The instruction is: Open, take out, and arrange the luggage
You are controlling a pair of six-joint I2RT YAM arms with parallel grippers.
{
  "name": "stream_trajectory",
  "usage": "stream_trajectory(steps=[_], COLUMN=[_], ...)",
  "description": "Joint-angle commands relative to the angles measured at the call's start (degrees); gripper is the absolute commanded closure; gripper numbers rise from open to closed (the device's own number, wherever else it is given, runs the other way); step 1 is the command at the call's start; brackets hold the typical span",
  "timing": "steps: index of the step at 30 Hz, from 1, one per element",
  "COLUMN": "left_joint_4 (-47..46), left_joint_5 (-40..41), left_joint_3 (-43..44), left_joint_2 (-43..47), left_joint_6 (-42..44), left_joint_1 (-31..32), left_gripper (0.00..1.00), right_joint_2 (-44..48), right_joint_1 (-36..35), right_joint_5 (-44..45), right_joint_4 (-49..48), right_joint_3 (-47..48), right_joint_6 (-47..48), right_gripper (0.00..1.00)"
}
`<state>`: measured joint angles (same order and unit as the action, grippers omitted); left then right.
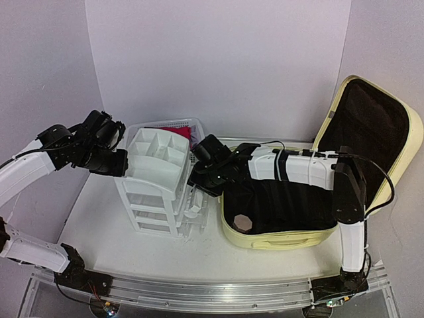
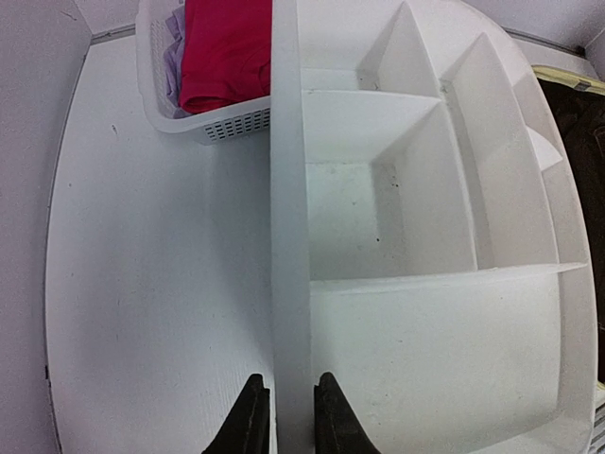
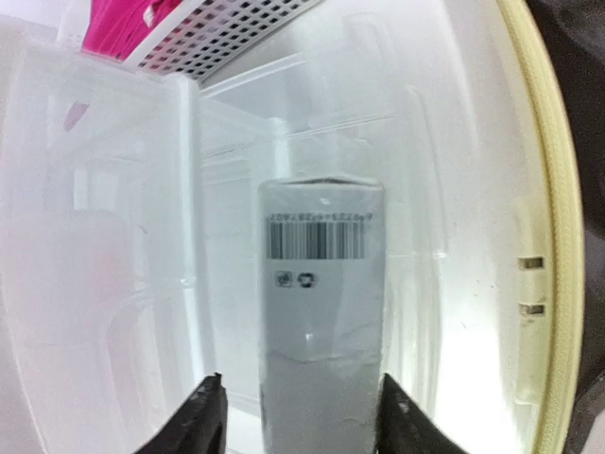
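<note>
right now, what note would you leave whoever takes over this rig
Left fingers: shut on the white organizer rim.
Right fingers: open, flanking a pale barcoded tube beside the organizer.
Luggage: open on the right, lid up; black lining shows.
Done: luggage opened; red cloth lies in the basket.
Left: probably settle the tube, then empty and arrange the rest.

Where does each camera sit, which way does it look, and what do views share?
Top external: above, behind the arms, looking down; shows both arms, left gripper and right gripper.
Left wrist: on the left arm, looking along fingers clamping the white plastic drawer organizer.
Right wrist: on the right arm, looking past open fingers at a pale barcoded tube.
Shared: all show the white mesh plastic basket and the large pale yellow hard-shell suitcase.
</note>
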<state>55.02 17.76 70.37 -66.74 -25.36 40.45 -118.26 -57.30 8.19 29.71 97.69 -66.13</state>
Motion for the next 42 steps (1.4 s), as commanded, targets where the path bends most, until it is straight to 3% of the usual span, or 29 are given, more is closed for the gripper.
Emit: stream_trajectory(steps=[1, 6, 18, 22, 25, 34, 42], left_joint_4=[3.37, 3.41, 3.40, 3.36, 3.40, 3.36, 3.34], left_joint_5=[-0.33, -0.27, -0.27, -0.31, -0.36, -0.58, -0.62], left_joint_3=[-0.51, -0.40, -0.60, -0.70, -0.71, -0.49, -0.70], left_joint_2=[0.51, 0.56, 0.44, 0.45, 0.34, 0.23, 0.64], left_joint_6=[0.75, 0.76, 0.67, 0.67, 0.58, 0.67, 0.54], left_joint_1=[-0.10, -0.10, -0.10, -0.10, -0.10, -0.10, -0.10], left_gripper=[0.84, 0.84, 0.84, 0.84, 0.83, 0.84, 0.84], right_joint_2=[-0.84, 2.03, 8.08, 10.23, 11.54, 7.43, 1.75], right_joint_1=[0.01, 0.07, 0.04, -0.01, -0.03, -0.09, -0.08], right_joint_5=[-0.93, 0.21, 3.07, 4.54, 7.10, 7.76, 7.04], right_joint_4=[-0.86, -0.88, 1.05, 1.94, 3.88, 7.34, 7.55], right_joint_3=[3.25, 0.86, -2.82, -4.10, -5.41, -4.15, -0.78], right_joint_6=[1.01, 1.55, 10.02, 11.37, 10.32, 8.11, 8.54], right_gripper=[0.42, 0.39, 0.18, 0.16, 0.21, 0.52, 0.59])
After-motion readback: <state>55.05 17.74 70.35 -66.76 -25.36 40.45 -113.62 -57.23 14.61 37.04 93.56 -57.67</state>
